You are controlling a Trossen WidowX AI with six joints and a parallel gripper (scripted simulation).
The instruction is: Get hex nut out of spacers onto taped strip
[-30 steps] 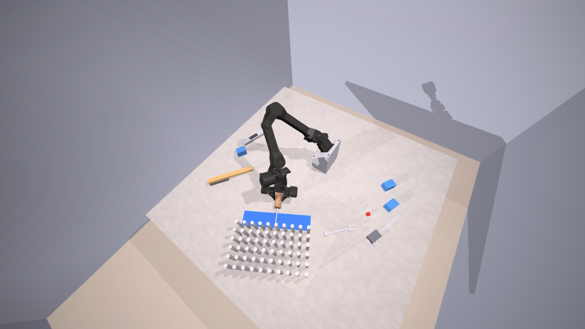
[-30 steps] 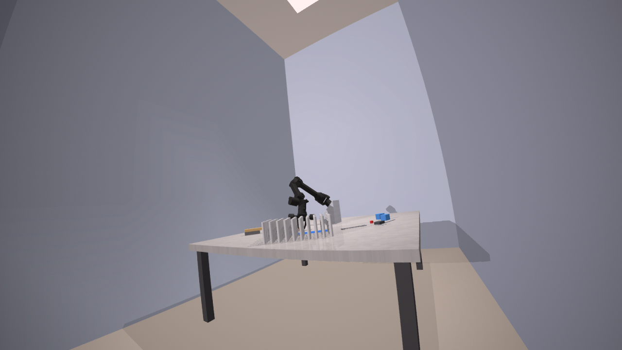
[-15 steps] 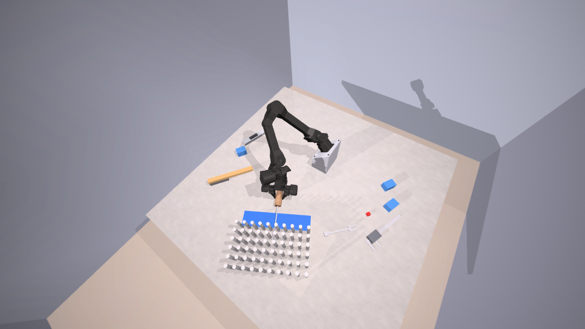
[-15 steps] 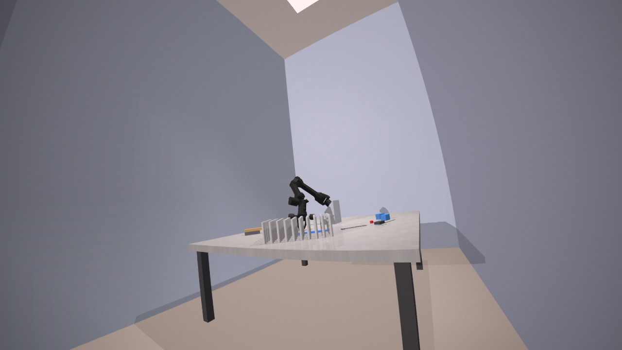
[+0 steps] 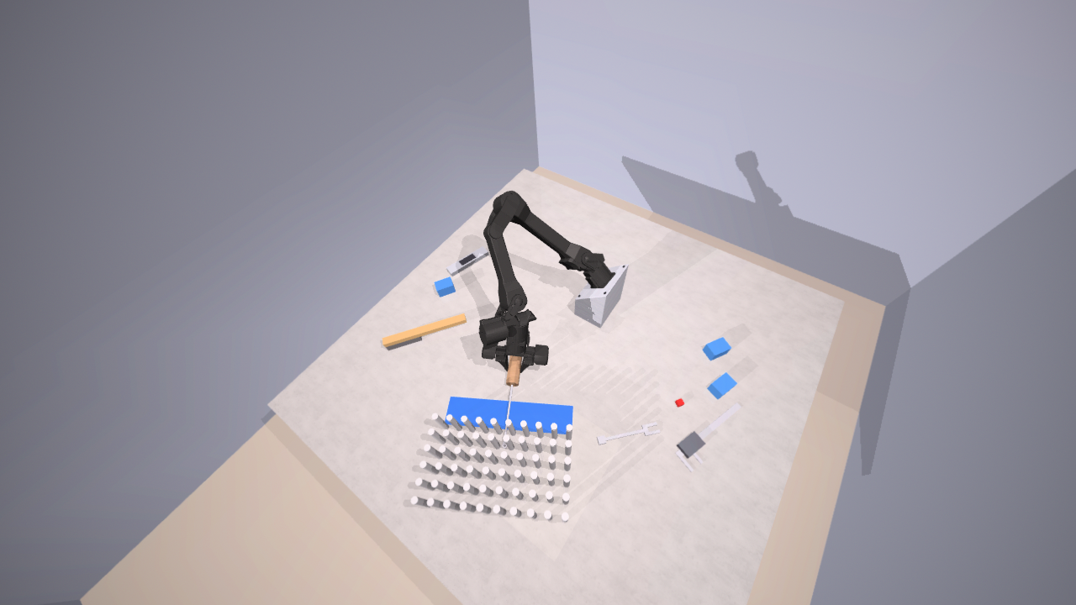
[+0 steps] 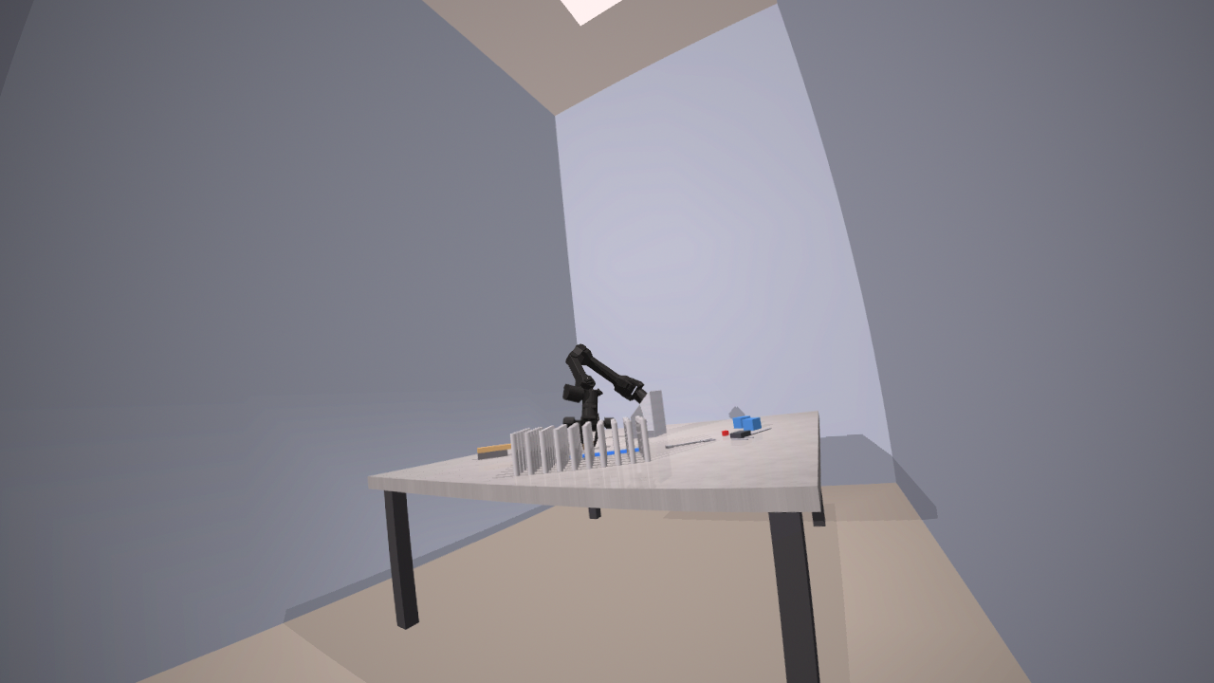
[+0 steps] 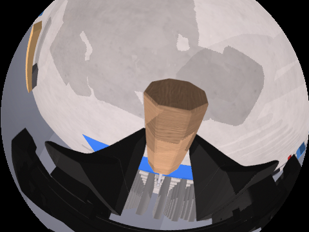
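Observation:
My gripper (image 5: 514, 362) (image 7: 168, 135) is shut on the wooden handle (image 5: 513, 374) (image 7: 172, 125) of a thin metal tool. The handle is just behind the blue taped strip (image 5: 541, 415) (image 7: 185, 171), on the arm's side. The tool's thin shaft (image 5: 509, 404) runs over the strip and between spacers of the front rows. The shaft's far end is hard to make out among them. The white spacers (image 5: 414, 501) (image 6: 515, 454) stand upright in rows. I cannot make out the nut in any view; spacers or the tool may hide it.
A two-pronged metal fork tool (image 5: 624, 435) lies right of the field. Beyond it are a grey-and-black tool (image 5: 690, 444), a red cube (image 5: 679, 402) and two blue blocks (image 5: 716, 348) (image 5: 721, 385). An orange bar (image 5: 423, 331) and another blue block (image 5: 445, 286) lie on the left.

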